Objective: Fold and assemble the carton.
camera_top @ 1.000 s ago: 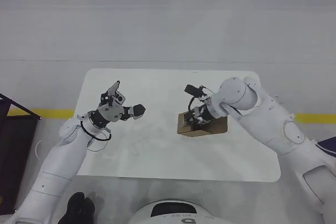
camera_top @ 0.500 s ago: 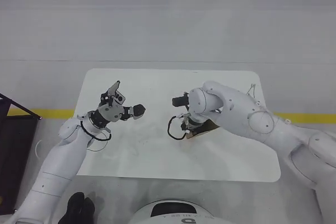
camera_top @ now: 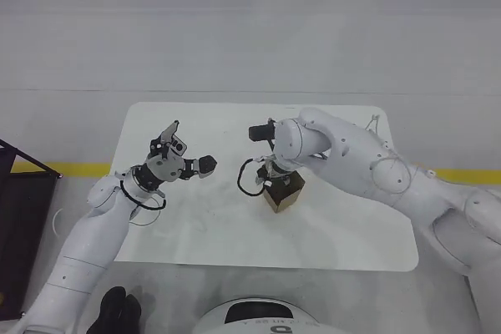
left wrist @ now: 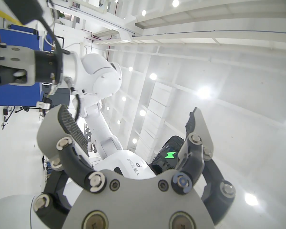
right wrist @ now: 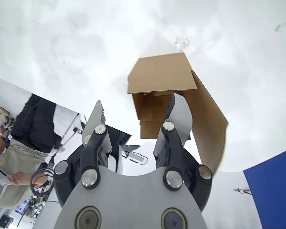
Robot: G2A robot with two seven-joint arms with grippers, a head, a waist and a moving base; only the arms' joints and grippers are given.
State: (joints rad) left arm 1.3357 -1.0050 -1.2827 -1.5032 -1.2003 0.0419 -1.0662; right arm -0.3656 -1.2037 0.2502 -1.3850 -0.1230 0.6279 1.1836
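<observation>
Carton [camera_top: 285,196] partly erected at top-view centre, flaps yet to be folded; right gripper [right wrist: 135,100] spread against it, left gripper [left wrist: 128,111] spread

The right gripper [right wrist: 135,101] hung over the scuffed white table [right wrist: 62,36] with its fingers spread apart. In the middle of the frame stood a brown cardboard carton [right wrist: 162,75], partly folded, with one long flap [right wrist: 209,120] swung open alongside. One finger [right wrist: 175,113] overlapped the carton's open end; whether it touched could not be told.
</observation>
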